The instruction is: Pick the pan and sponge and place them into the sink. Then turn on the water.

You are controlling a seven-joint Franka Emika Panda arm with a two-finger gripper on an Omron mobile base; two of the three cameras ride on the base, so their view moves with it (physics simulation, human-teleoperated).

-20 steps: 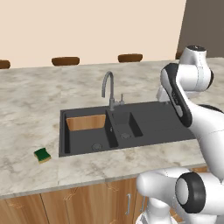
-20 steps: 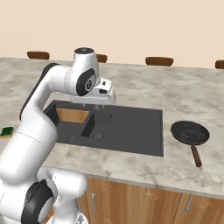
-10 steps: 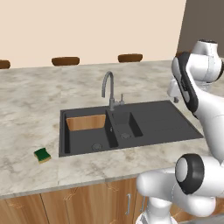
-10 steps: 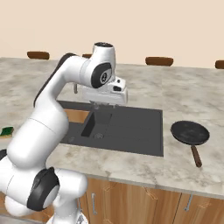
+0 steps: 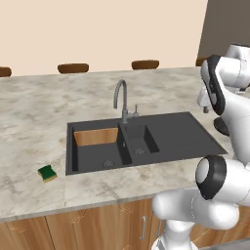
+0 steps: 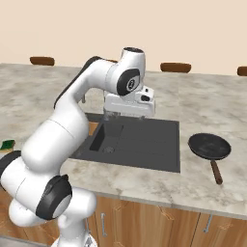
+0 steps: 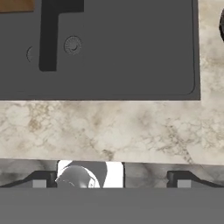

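Observation:
The black pan [image 6: 209,146] lies on the counter right of the sink [image 6: 149,140], its handle pointing toward the front edge. A sliver of the pan [image 7: 222,26] shows at the right edge of the hand view. Left of the sink [image 5: 180,129], near the front edge, rests the green and yellow sponge [image 5: 47,172], also seen as the sponge [image 6: 7,144]. My gripper [image 6: 128,116] hangs open above the sink's drainboard [image 7: 131,52] with nothing between its fingers. In the hand view the gripper [image 7: 111,181] looks down on the drainboard and front counter strip. No water is in view at the faucet [image 5: 121,97].
A wood-brown panel [image 5: 96,137] stands in the left basin. Dark chair backs [image 5: 73,68] line the counter's far side. Marble counter [image 5: 29,122] spreads wide to the left of the sink.
The arm has swung to the right, carrying the open gripper from over the basins to above the drainboard, nearer the pan. Pan and sponge have stayed put.

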